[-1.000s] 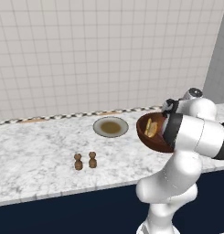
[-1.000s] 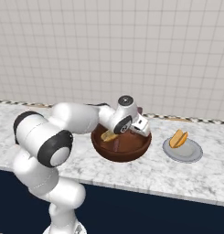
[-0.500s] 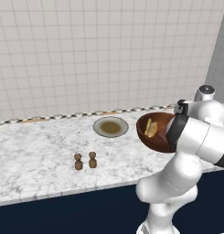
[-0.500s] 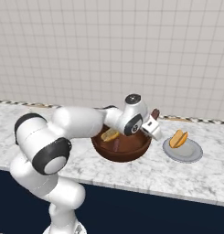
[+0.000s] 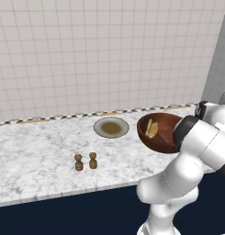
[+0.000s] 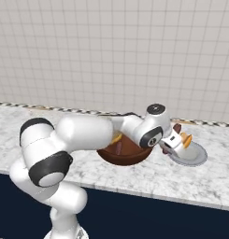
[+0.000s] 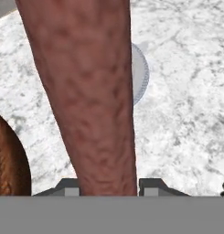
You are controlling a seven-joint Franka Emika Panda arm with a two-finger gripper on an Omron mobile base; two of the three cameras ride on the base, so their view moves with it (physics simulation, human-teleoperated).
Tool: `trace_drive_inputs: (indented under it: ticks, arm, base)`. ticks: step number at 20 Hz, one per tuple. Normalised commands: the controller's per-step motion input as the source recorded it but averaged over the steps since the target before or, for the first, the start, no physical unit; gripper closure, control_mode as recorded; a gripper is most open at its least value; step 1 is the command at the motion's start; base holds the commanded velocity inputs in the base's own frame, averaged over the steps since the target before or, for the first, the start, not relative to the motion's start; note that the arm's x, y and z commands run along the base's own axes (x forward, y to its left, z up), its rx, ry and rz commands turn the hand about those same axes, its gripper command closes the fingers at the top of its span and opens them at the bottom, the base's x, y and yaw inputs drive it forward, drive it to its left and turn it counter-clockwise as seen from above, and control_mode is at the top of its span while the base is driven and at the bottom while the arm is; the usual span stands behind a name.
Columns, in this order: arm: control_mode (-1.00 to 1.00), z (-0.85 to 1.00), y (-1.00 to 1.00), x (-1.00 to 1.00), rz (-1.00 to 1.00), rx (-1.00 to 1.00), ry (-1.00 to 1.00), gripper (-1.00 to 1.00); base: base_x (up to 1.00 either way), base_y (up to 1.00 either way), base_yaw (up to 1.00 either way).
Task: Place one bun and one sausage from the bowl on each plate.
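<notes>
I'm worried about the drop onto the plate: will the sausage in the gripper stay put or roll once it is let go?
The sausage looks long and round, so it would probably roll if laid flat. It shows no sag beyond the gripper, so it seems stiff.

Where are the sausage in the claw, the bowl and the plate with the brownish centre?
sausage [image 7: 93, 105], hand view, middle of its length.
bowl [image 5: 165, 143], left base view, outer wall below the rim.
plate with the brownish centre [image 5: 99, 131], left base view, pale left rim.
</notes>
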Motion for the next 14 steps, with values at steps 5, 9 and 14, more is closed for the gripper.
trace_drive_inputs:
  ticks: [5, 9, 14]
  arm:
    - [-1.0, 0.0, -0.29, 0.16, -0.01, 0.07, 0.21, 1.0]
    - [-1.0, 0.0, -0.36, 0.33, -0.02, 0.12, 0.23, 1.0]
    - [-1.0, -0.04, -0.37, 0.03, 0.0, 0.17, 0.21, 1.0]
  base:
    - [0.0, 0.0, 0.0]
    - [0.0, 0.0, 0.0]
    - [0.0, 0.0, 0.0]
